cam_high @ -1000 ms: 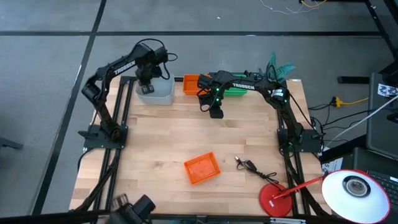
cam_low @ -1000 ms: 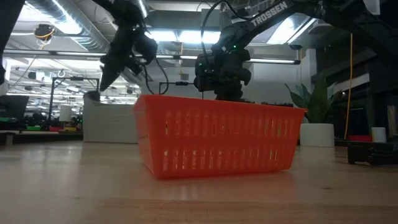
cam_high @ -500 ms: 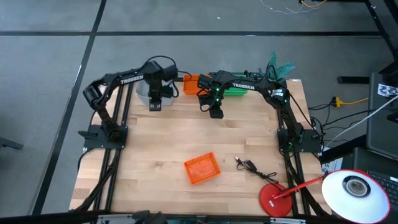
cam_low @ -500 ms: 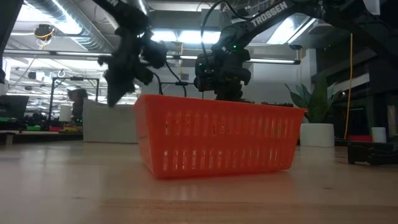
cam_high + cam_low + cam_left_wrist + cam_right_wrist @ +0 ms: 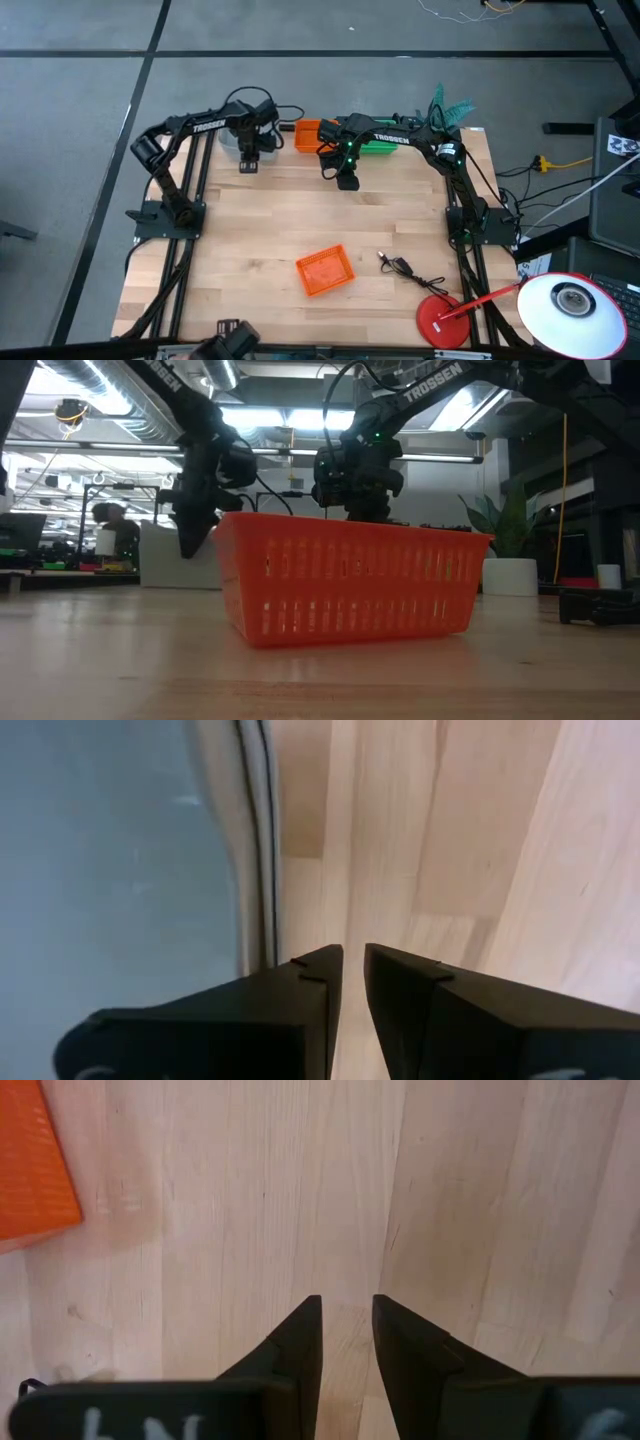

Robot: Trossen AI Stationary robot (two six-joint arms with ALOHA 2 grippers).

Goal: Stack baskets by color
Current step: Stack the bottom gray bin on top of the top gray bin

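Note:
A grey-white basket (image 5: 230, 140) stands at the table's far left; its wall (image 5: 120, 870) fills one side of the left wrist view. My left gripper (image 5: 354, 958) points down over bare wood just beside that basket, its fingers a narrow gap apart with nothing between them. An orange basket (image 5: 305, 133) and a green basket (image 5: 380, 149) stand along the far edge. My right gripper (image 5: 347, 183) hangs open over bare wood in front of them, and another orange basket's corner (image 5: 30, 1170) shows in its wrist view. That basket (image 5: 325, 270) sits alone toward the near edge.
A black cable (image 5: 405, 267) lies to the right of the near orange basket. A red lamp base (image 5: 440, 322) and white lamp head (image 5: 570, 303) stand at the near right corner, and a teal plant (image 5: 450, 108) at the far right. A person (image 5: 105, 525) shows in the room behind.
My left gripper has come off the top of the grey-white basket, moved a little toward the table's right and near side, sunk toward the table beside the basket, and turned about its own axis. The basket stays in place. My right arm has kept still.

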